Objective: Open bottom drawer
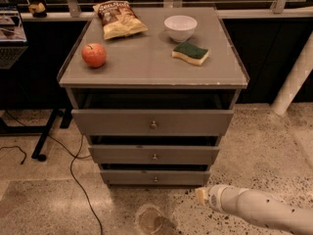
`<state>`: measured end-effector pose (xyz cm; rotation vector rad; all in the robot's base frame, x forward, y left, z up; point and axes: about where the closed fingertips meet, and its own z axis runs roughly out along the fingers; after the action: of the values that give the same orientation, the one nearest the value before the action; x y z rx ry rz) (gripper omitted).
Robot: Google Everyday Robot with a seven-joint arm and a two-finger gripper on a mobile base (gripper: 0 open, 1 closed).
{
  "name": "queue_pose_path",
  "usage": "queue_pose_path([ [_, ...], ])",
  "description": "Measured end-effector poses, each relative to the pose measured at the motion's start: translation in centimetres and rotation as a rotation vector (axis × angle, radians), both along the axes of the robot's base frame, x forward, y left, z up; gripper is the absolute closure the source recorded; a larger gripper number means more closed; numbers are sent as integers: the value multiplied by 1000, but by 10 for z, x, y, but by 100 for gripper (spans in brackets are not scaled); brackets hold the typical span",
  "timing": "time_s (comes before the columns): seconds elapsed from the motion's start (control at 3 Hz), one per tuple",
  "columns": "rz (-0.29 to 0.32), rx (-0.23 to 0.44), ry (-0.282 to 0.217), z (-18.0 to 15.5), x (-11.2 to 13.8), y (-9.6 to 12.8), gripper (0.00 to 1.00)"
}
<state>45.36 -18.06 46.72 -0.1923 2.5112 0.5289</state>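
The grey cabinet has three drawers stacked under its top. The bottom drawer [132,177] is the lowest and shortest front, with a small round metal knob [155,179] at its centre. It sits nearly flush, pulled out less than the two above. My gripper [201,195] is the pale tip of the white arm [259,210] coming in from the lower right. It hovers low over the floor, to the right of the knob and slightly below it, apart from the drawer front.
On the cabinet top [146,62] lie an apple [94,55], a chip bag [119,19], a white bowl [180,27] and a green sponge [190,53]. A black cable [78,180] and a desk leg [46,136] are at the left, a white post [293,82] at the right.
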Motion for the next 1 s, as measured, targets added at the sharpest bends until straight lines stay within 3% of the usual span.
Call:
queue_pose_path([
  [0.33,5,-6,-3,-7,2,-1,100],
  [0.67,63,17,-26,-25,9,2,100],
  [1.0,112,87,-46,-46,22,-6,100],
])
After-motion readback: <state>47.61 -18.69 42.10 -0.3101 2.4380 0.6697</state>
